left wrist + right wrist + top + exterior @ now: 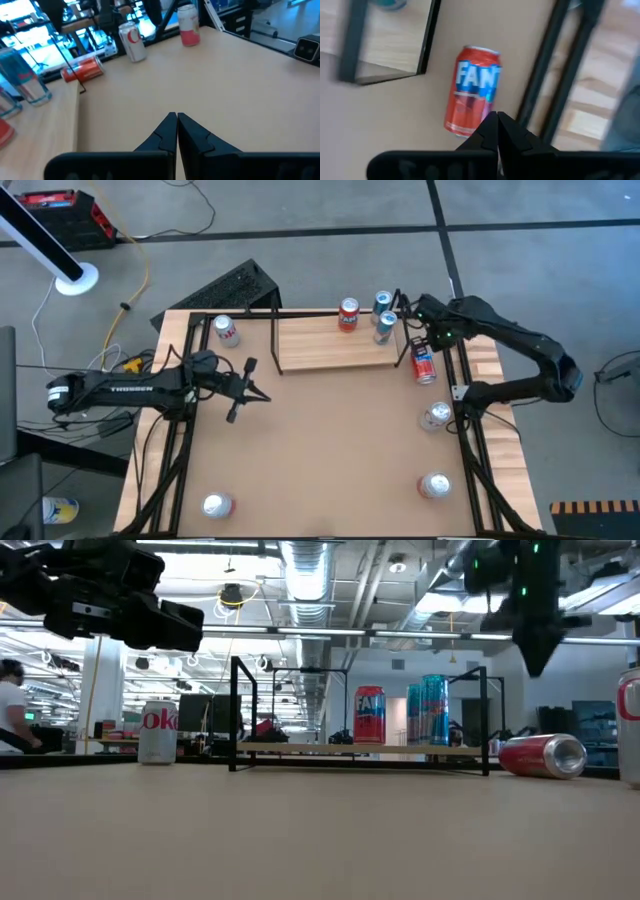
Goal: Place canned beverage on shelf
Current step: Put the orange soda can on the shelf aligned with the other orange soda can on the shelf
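The shelf (335, 348) sits toward twelve o'clock on the table (330, 450), and three cans already stand upright on it: a red one (348, 313) and two blue ones (384, 319) near its three-o'clock end. Just off that end, at about two o'clock on the table, a red soda can (424, 365) lies on its side, clear of the shelf's black upright.

The right gripper (416, 323) hangs above this fallen can, with its fingers pressed together and holding nothing, as the right wrist view shows, where the can (471, 91) lies just past the fingertips. I judge the step in hand to be the approach to the next can, with the grasp not yet begun.

The next move calls for the fingers to part wider than the can, then come down across its round body so it does not roll away. Once lifted, the can must be turned upright and set on the bare plank toward the nine-o'clock side of the standing cans.

The left gripper (243, 385) waits at about nine o'clock over bare table, clenched and empty. Other cans (437, 416) stand at the table's edges.
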Tool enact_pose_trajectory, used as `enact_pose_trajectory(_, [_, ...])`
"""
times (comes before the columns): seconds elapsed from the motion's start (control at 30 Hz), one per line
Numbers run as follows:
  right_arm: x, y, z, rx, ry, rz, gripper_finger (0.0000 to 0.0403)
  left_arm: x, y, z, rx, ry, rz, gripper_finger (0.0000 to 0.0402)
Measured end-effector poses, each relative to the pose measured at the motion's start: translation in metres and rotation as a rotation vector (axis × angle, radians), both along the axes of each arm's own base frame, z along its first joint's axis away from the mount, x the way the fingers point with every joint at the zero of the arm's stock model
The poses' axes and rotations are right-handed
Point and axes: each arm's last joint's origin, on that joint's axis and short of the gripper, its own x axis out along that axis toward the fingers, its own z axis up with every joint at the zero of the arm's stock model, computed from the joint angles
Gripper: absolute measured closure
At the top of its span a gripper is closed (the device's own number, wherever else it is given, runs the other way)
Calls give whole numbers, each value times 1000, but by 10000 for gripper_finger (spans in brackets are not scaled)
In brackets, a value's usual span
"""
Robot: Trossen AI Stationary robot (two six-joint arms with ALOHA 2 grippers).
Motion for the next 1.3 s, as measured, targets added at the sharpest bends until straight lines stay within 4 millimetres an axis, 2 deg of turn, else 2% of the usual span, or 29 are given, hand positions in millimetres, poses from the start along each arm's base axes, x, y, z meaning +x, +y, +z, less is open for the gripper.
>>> enact_pose_trajectory(0.17, [-3, -11, -31, 86, -57, -9, 362, 0, 6, 6, 12, -58, 41, 401])
enact_pose_trajectory(0.4, [-4, -13, -43, 112, -61, -24, 315, -2, 9, 7, 38, -78, 20, 393])
enact_pose_trajectory(0.53, [-4, -11, -43, 143, -76, -21, 259, -3, 6, 2, 51, -46, -72, 372])
enact_pose_trajectory(0.77, [-5, 0, -46, 219, -18, 8, 123, -3, 5, 0, 51, -27, -106, 335])
enact_pose_trajectory(1.0, [-3, 19, -75, 271, 46, 95, 31, -4, 5, -2, 50, -7, -107, 318])
enact_pose_trajectory(1.13, [0, 23, -94, 250, 33, 134, 6, -4, 5, -2, 50, -6, -107, 317])
enact_pose_trajectory(1.3, [-3, 26, -111, 190, 23, 151, 12, -4, 5, -2, 48, -5, -107, 317])
